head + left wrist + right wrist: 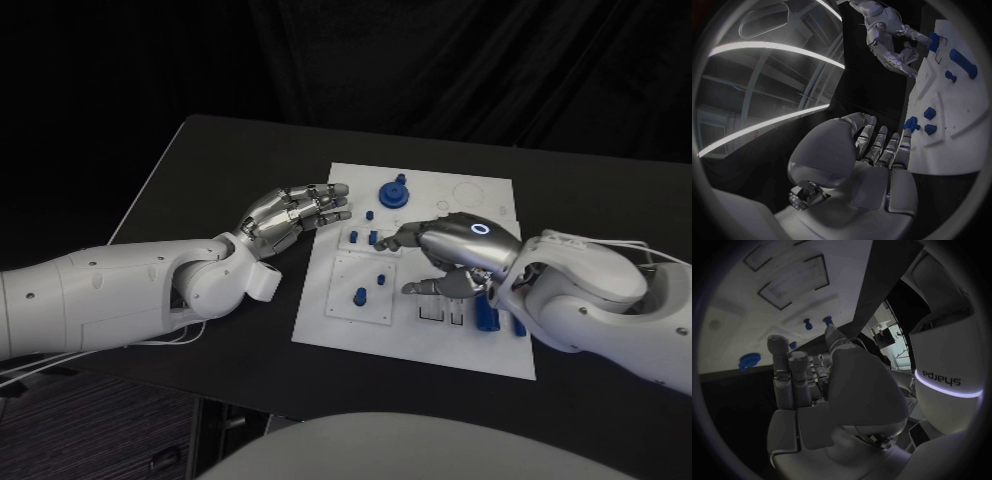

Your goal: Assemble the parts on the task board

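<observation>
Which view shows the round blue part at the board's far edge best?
The head view: the round blue part stands unobstructed on the task board. The right wrist view shows it small and side-on; in the left wrist view I cannot identify it.

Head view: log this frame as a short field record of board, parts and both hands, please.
task board: white plate mid-table
parts: blue pieces scattered on the board; a larger one stands near its far edge
left hand: at the board's left edge, fingers apart, holding nothing
right hand: over the board's middle, fingers curled downward; grasp cannot be told
</observation>
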You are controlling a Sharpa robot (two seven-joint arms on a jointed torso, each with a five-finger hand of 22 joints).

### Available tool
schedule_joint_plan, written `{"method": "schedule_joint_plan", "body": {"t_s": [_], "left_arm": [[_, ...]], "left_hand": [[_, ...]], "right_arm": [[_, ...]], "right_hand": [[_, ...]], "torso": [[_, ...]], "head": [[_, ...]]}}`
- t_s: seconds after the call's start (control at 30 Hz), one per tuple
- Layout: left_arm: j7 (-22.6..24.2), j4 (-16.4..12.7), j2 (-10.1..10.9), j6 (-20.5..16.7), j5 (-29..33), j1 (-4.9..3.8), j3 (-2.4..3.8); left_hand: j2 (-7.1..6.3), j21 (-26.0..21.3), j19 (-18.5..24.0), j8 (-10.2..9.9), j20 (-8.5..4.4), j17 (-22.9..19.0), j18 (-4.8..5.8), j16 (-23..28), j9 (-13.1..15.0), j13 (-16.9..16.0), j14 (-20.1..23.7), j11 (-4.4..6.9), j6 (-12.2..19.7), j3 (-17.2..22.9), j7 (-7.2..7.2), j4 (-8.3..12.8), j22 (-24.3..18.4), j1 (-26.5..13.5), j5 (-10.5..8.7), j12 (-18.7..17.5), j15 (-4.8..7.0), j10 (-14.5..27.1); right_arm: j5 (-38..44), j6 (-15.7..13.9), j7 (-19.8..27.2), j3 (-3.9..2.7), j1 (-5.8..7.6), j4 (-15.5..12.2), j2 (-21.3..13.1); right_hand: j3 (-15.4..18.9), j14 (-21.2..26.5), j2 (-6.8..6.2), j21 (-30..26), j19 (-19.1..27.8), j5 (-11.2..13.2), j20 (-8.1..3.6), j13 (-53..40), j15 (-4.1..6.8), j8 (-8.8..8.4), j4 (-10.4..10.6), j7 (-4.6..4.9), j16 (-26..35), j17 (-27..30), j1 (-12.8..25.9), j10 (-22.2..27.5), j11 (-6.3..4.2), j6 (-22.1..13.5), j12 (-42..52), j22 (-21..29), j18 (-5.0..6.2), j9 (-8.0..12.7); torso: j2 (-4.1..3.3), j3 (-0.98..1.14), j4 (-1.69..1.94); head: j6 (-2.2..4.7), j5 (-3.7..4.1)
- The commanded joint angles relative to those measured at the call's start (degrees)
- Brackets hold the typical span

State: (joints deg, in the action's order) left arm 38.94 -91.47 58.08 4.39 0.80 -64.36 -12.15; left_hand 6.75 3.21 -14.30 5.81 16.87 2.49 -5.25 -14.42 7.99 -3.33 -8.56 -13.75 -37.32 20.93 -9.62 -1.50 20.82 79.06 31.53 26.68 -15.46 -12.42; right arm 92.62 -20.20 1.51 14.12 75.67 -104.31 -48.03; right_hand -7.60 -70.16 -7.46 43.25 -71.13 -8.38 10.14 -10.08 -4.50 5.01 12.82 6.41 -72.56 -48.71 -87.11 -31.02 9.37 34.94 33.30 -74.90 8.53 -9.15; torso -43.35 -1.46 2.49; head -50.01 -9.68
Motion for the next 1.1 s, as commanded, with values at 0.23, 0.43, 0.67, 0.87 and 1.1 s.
{"method": "schedule_joint_plan", "body": {"t_s": [0.23, 0.43, 0.67, 0.87, 1.1], "left_arm": [[9.49, -1.25, 1.73, -4.03, 0.09, 0.05, 0.06], [11.67, -2.51, 2.73, -6.45, 0.09, -0.10, 0.07], [12.48, -3.21, 3.57, -7.37, 0.09, -0.24, 0.07], [12.10, -2.87, 3.80, -7.01, 0.09, -0.26, 0.05], [11.34, -2.38, 3.31, -6.65, 0.06, -0.25, 0.05]], "left_hand": [[-1.15, -0.20, 0.30, 0.46, -0.57, -0.11, -1.42, -0.03, 0.02, 0.01, -0.55, 1.47, -0.87, -0.38, 0.82, -0.92, -1.17, -1.75, 0.92, 0.43, 2.10, -1.13], [-1.67, -0.98, 5.45, -0.85, -2.41, -0.70, -2.88, 4.68, -1.10, 0.38, 3.30, 4.37, 2.68, -4.23, 1.51, -5.23, -6.31, -3.82, 0.76, -3.56, 5.14, 1.65], [-1.36, -1.17, 7.61, -3.28, -2.93, -0.83, -2.09, 5.86, -3.70, 0.76, 3.79, 4.27, 13.81, -7.95, 6.80, -8.32, -8.96, -3.58, 0.74, -7.96, 4.82, 4.29], [-0.90, -1.20, 8.09, -3.24, -2.67, -1.06, -2.19, 7.45, -4.21, 0.83, 5.02, 3.83, 15.00, -9.08, 6.96, -8.48, -9.63, -2.17, 0.81, -8.89, 4.72, 4.89], [-0.38, -2.21, 11.90, -3.25, -1.72, -1.46, -2.76, 9.86, -4.64, 0.96, 6.64, 3.95, 15.34, -9.91, 6.81, -7.73, -15.18, -0.25, 0.99, -10.29, 4.64, 5.78]], "right_arm": [[-15.38, -9.22, 0.81, 0.05, 3.38, -6.98, -12.58], [-18.21, -5.04, -5.71, 0.10, 3.64, -7.95, -17.99], [-17.80, -0.16, -17.89, 0.12, 2.00, -8.63, -21.26], [-13.71, 2.38, -26.33, 0.14, -0.24, -9.30, -22.31], [-8.98, 3.38, -31.87, 0.16, -2.17, -9.56, -21.50]], "right_hand": [[-2.47, -0.84, 2.81, 1.94, -1.10, -8.14, -2.58, -9.97, 3.32, 3.61, -3.21, 3.11, 0.05, 0.40, -2.74, -7.14, -3.58, 9.11, 19.93, -4.28, -0.48, -1.31], [-3.30, -2.71, 3.06, 4.03, -2.54, -7.70, -4.10, -25.68, 4.53, 9.95, -2.31, 2.18, -0.03, -0.30, -0.90, -12.00, -5.69, 11.90, 39.56, -4.73, -0.63, -3.93], [1.05, -12.12, 3.72, 19.17, -10.20, -6.86, -5.29, -65.20, 5.79, 18.25, 3.45, 0.62, -7.63, -15.97, 9.97, -45.96, -6.66, 11.81, 54.75, -8.19, -3.23, -7.79], [3.28, -17.82, 3.95, 31.23, -14.51, -4.78, -7.36, -79.92, 8.12, 30.32, 3.90, -1.97, -14.37, -32.57, 19.61, -58.98, -9.10, 11.05, 56.70, -10.85, -5.28, -15.45], [1.25, -19.84, 2.23, 40.74, -17.09, -4.36, -8.61, -79.92, 9.16, 35.36, 3.97, -3.59, -17.44, -41.29, 26.25, -58.98, -10.52, 12.33, 56.70, -13.27, -7.12, -19.94]], "torso": [[0.28, -0.01, -0.06], [0.06, -0.15, -0.06], [0.05, -0.29, -0.70], [0.02, -0.37, -0.88], [-0.13, -0.28, -0.76]], "head": [[0.01, 3.09], [0.01, 5.30], [0.01, 7.17], [0.01, 9.11], [0.01, 11.71]]}}
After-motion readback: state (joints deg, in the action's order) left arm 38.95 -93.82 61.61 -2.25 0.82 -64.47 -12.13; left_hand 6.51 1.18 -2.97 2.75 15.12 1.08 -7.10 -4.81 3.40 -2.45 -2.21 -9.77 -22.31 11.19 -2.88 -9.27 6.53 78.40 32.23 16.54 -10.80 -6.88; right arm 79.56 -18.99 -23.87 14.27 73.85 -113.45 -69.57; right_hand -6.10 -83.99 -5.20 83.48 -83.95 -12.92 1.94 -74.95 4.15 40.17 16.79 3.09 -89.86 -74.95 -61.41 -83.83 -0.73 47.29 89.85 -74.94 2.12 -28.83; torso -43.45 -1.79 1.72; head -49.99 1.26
